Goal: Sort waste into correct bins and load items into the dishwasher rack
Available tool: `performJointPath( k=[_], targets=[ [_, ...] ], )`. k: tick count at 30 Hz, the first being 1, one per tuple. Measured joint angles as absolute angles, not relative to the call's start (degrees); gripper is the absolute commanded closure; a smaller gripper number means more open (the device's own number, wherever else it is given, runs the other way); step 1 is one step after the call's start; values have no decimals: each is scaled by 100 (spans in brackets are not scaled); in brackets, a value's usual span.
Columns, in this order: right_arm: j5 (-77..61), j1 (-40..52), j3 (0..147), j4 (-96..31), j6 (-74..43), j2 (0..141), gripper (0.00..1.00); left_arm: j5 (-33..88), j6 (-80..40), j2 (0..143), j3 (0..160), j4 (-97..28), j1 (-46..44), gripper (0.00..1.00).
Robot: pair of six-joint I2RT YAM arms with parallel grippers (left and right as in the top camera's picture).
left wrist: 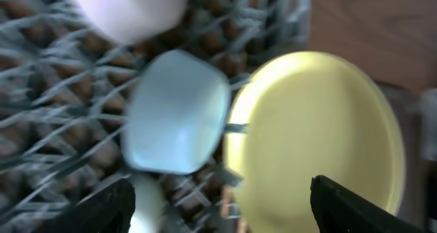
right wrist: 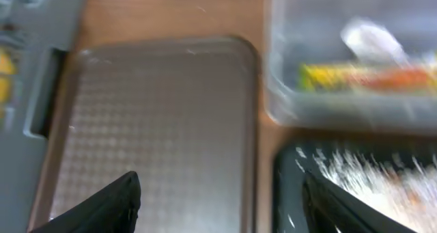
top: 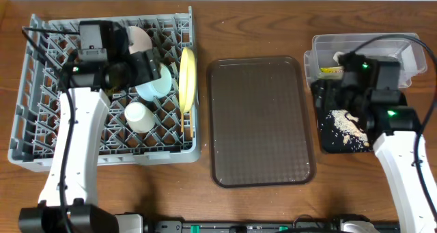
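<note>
Found plate (top: pixel 187 79), blue bowl (top: pixel 153 83), pink bowl (top: pixel 138 40), cup (top: pixel 139 115) in rack (top: pixel 41 144), left; wrapper (top: pixel 332 70), tissue (top: pixel 338 57) in tub (top: pixel 410 45), crumbs (top: pixel 347 124) on black tray (top: pixel 328 145), right. Saw left gripper (left wrist: pixel 222 192), right gripper (right wrist: pixel 220 192) wide, empty. Could not spot chopsticks.

Grey rack (top: pixel 41 124) holding upright yellow plate (top: pixel 187 76), blue bowl (top: pixel 156 83), white cup (top: pixel 139 115) — crumbs (top: pixel 345 124) on tray (top: pixel 326 140)

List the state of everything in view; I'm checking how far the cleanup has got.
dishwasher rack: holding dishes
yellow plate: on edge in rack
light blue bowl: in rack
pinkish-white bowl: in rack
white cup: in rack
brown tray: flat on table
clear tub: holding wrapper and tissue
black tray: holding rice crumbs
left gripper: open, above rack
right gripper: open, holding nothing
</note>
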State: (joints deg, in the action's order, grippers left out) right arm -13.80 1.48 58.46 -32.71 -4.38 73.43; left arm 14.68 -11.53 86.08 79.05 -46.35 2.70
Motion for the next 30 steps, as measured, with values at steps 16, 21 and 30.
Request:
performJointPath(
  k=[16,21,30],
  targets=[
    [-1192,451,5843,-4191,-200,8003,33,296,-1144,8604,7894,-6823,268,16],
    [-958,451,5843,-4366,-255,7596,31,257,-860,8333,7736,-6709,180,16],
    [-784,454,5365,-3992,-314,6165,1,150,-285,5817,6298,-5286,-410,16]
  ],
)
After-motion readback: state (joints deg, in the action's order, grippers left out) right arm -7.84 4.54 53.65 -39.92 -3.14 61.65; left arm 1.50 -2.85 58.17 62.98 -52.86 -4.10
